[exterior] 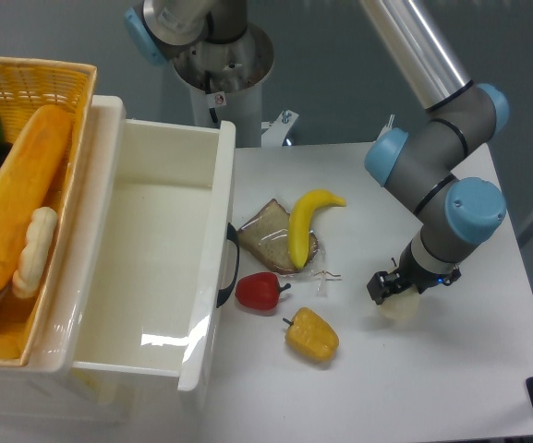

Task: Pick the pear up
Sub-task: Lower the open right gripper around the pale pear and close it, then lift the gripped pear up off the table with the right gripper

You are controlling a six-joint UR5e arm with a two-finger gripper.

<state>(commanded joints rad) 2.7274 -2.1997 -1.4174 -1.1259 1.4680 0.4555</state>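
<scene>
The pear (399, 309) is a small pale cream-white fruit on the white table (414, 388), right of centre. Only its lower part and stem show; its middle is hidden by the gripper. My gripper (397, 293) points down onto it from above, with its dark fingers (377, 287) close against the pear's sides, and looks shut on it. The pear sits at or just above the tabletop; I cannot tell which.
A yellow bell pepper (311, 336), a red pepper (260, 291), a yellow banana (305, 224) and a bagged slice of bread (268, 233) lie left of the pear. A white open drawer (155, 268) and a wicker basket (35, 74) of food stand at the left.
</scene>
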